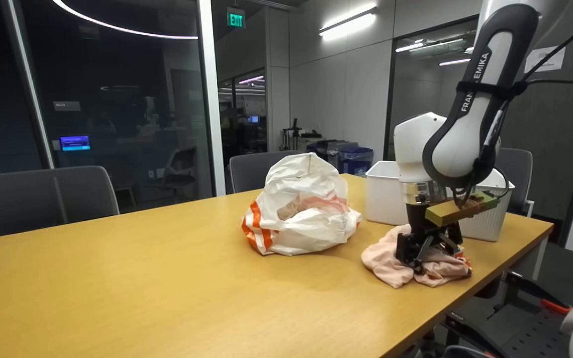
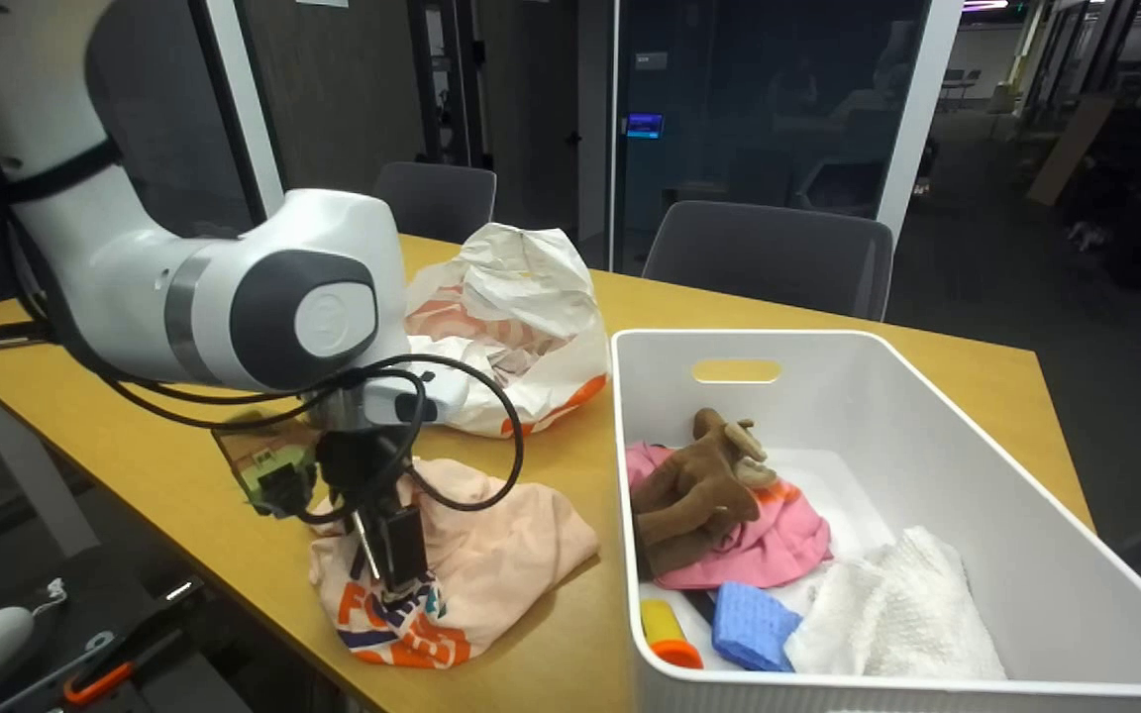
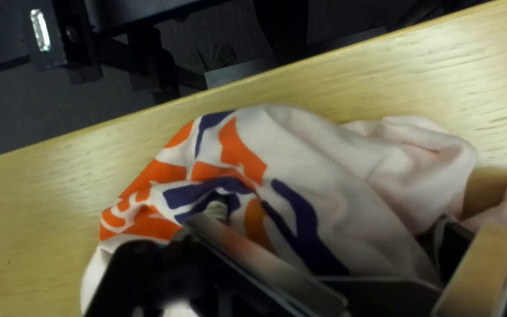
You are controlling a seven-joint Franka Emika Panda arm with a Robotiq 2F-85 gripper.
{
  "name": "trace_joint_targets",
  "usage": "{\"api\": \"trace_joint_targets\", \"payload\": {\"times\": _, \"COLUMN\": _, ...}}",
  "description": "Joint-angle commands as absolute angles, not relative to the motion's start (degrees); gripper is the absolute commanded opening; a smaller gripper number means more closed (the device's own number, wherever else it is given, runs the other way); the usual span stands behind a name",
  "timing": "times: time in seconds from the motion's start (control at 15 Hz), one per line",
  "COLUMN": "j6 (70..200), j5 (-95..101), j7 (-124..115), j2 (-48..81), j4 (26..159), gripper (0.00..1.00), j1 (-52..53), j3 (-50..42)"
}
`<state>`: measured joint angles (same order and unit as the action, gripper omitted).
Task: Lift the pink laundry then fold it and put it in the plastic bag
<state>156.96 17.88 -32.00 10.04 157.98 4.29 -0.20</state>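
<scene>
We see the pale pink laundry (image 2: 511, 545) rumpled on the table (image 1: 167, 288), just beside the white bin (image 2: 927, 446); its orange and purple lettering is too creased for us to read. The gripper (image 3: 332, 218) points down into it beside the bin, its fingers (image 3: 271, 267) spread well apart, folds lying loose between them, so it has hold of nothing. Near the bin too we have the white plastic bag (image 1: 306, 231), mouth agape, its orange print beyond our reading. Inside the bin we find a brown plush toy (image 2: 699, 495) on a brighter pink cloth (image 2: 788, 545), a blue block (image 2: 754, 626) and a white cloth (image 2: 897, 614). The arm (image 1: 465, 124), which partly hides the bin in an exterior view, wears a black strap (image 1: 488, 88) that breaks its brand name, leaving us "FRAN" and "EMIKA". Well apart from the bin, a green sign (image 1: 236, 19) reads "EXIT".
</scene>
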Motion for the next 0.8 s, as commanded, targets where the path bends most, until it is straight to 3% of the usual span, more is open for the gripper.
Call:
{"api": "trace_joint_targets", "payload": {"times": 0.0, "j6": 165.4, "j5": 22.89, "j7": -33.04, "j2": 15.53, "j4": 157.99, "gripper": 1.0, "j1": 7.02, "j3": -5.39}}
{"api": "trace_joint_targets", "payload": {"times": 0.07, "j6": 167.26, "j5": 23.36, "j7": -32.11, "j2": 16.37, "j4": 158.02, "gripper": 0.75, "j1": 7.69, "j3": -6.75}}
{"api": "trace_joint_targets", "payload": {"times": 0.2, "j6": 169.49, "j5": 27.48, "j7": -33.54, "j2": 17.29, "j4": 158.06, "gripper": 0.68, "j1": 5.92, "j3": -6.79}}
{"api": "trace_joint_targets", "payload": {"times": 0.6, "j6": 166.56, "j5": 37.33, "j7": -36.7, "j2": 10.48, "j4": 157.7, "gripper": 0.13, "j1": 6.97, "j3": -10.78}}
{"api": "trace_joint_targets", "payload": {"times": 0.73, "j6": 163.98, "j5": 47.59, "j7": -44.97, "j2": 6.14, "j4": 157.3, "gripper": 0.0, "j1": 11.1, "j3": -13.63}}
